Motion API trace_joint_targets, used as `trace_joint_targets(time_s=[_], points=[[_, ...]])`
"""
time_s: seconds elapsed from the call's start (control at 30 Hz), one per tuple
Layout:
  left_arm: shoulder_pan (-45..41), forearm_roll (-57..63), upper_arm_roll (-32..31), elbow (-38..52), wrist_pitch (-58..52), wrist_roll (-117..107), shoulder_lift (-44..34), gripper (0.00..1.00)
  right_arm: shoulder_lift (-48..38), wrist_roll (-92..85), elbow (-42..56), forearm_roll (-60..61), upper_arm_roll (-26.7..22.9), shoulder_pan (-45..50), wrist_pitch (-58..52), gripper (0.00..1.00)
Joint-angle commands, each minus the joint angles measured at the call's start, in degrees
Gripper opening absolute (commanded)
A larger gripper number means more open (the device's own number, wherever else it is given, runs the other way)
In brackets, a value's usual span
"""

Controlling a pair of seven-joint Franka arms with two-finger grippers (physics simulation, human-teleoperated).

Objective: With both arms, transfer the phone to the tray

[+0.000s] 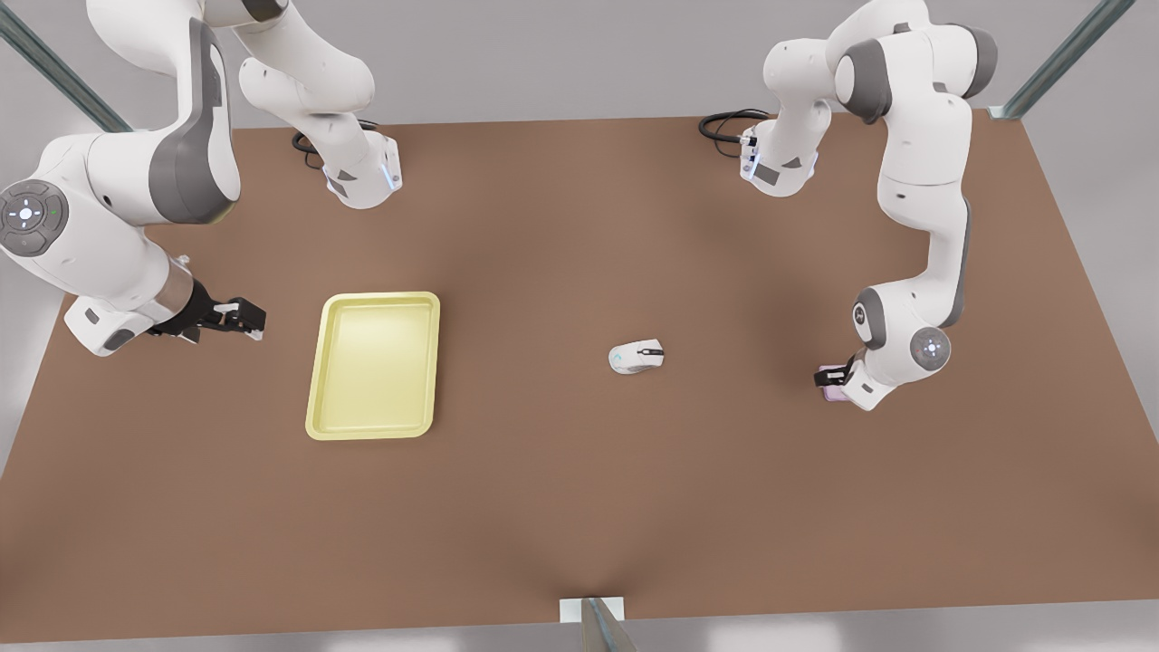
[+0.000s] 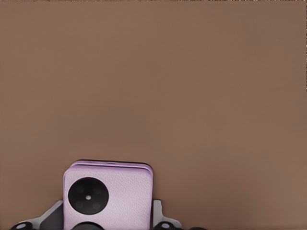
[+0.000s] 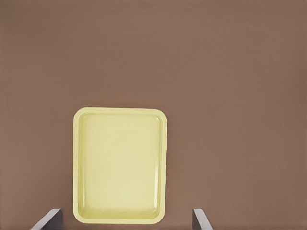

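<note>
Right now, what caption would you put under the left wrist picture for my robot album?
The left gripper straddles the pale pink phone on the brown table.

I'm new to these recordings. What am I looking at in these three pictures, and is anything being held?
Two white robot arms stand at the far edge of a brown table. The big picture comes from a camera off the arms, looking down on the table. The other two come from cameras on the arms' wrists.

On the table lie a pale yellow tray, with nothing in it, and a white computer mouse near the middle.

The left gripper, at the front view's right, is down at the pink phone. Its fingers stand on either side of the phone; I cannot tell whether they press on it, or whether the phone is off the table.

The right gripper, at the front view's left, waits beside the tray, open and holding nothing.
</note>
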Motion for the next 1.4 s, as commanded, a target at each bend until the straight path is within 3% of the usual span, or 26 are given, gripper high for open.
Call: trace_joint_targets(time_s=[0.0, 0.23, 0.37, 0.4, 0.5, 0.57, 0.7, 0.8, 1.0, 1.03, 1.07, 1.17, 1.2, 1.27, 1.33, 1.37], points=[[0.0, -0.06, 0.0, 0.1, -0.05, 3.02, -0.13, 0.77, 0.41, 0.14, 0.07, 0.05, 0.01, 0.0, 1.04, 1.0], [-0.61, -0.14, -0.26, 0.54, -0.31, 0.83, -0.66, 0.78, 0.68, 0.14, 0.42, 0.05, 0.01, 0.0, 1.04, 1.0], [-13.25, -0.49, -1.23, 4.14, -2.07, -22.19, -1.8, 0.78, 0.68, 0.22, 0.42, 0.05, 0.01, 0.0, 1.04, 1.0], [-18.62, -0.58, -1.75, 6.86, -3.91, -31.86, -1.27, 0.78, 0.68, 0.14, 0.42, 0.05, 0.01, 0.0, 1.04, 1.0], [-33.39, -0.67, -1.85, 30.59, -22.01, -58.93, 7.95, 0.78, 0.68, 0.14, 0.42, 0.05, 0.01, 0.0, 1.04, 1.0], [-40.42, -2.6, -2.02, 38.06, -25.1, -70.72, 12.87, 0.78, 0.68, 0.14, 0.42, -0.04, 0.01, 0.0, 1.04, 1.0], [-43.15, -3.31, -3.08, 41.75, -23.69, -75.73, 16.04, 0.78, 0.68, 0.14, 0.42, -0.04, 0.01, 0.0, 1.04, 1.0], [-42.89, -3.4, -3.34, 49.58, -19.83, -77.76, 22.54, 0.78, 0.68, 0.14, 0.42, -0.04, 0.01, 0.0, 1.13, 1.0], [-43.76, -3.31, -4.48, 53.01, -17.54, -77.32, 27.2, 0.79, 0.68, 0.22, 0.42, -0.04, 0.01, 0.0, 1.13, 1.0], [-43.77, -3.31, -4.48, 53.1, -17.54, -76.97, 27.29, 0.93, 0.68, 0.14, 0.42, -0.04, 0.01, 0.0, 1.13, 1.0], [-43.77, -3.22, -4.48, 53.1, -17.54, -76.96, 27.21, 1.0, 0.68, 0.22, 0.42, -0.04, 0.01, 0.0, 1.13, 1.0], [-43.15, -3.13, -4.31, 53.01, -18.86, -76.96, 24.75, 1.0, 0.68, 0.22, 0.42, -0.04, 0.01, 0.0, 1.13, 1.0], [-41.4, -2.87, -3.69, 53.01, -25.25, -75.04, 20.54, 1.0, 0.68, 0.14, 0.42, -0.04, 0.01, 0.0, 1.13, 1.0], [-27.87, 1.26, -2.73, 53.1, -54.7, -44.91, 2.08, 1.0, 0.68, 0.14, 0.42, -0.04, 0.01, 0.0, 1.13, 1.0], [-20.48, 8.11, 2.63, 53.1, -64.64, -17.14, -5.75, 1.0, 1.91, 0.14, 1.03, 0.05, 0.01, 0.0, 1.04, 1.0], [-18.98, 8.29, 5.1, 53.01, -66.05, -10.26, -5.84, 1.0, 2.78, 0.14, 1.03, 1.98, 0.01, 0.0, 2.09, 1.0]])
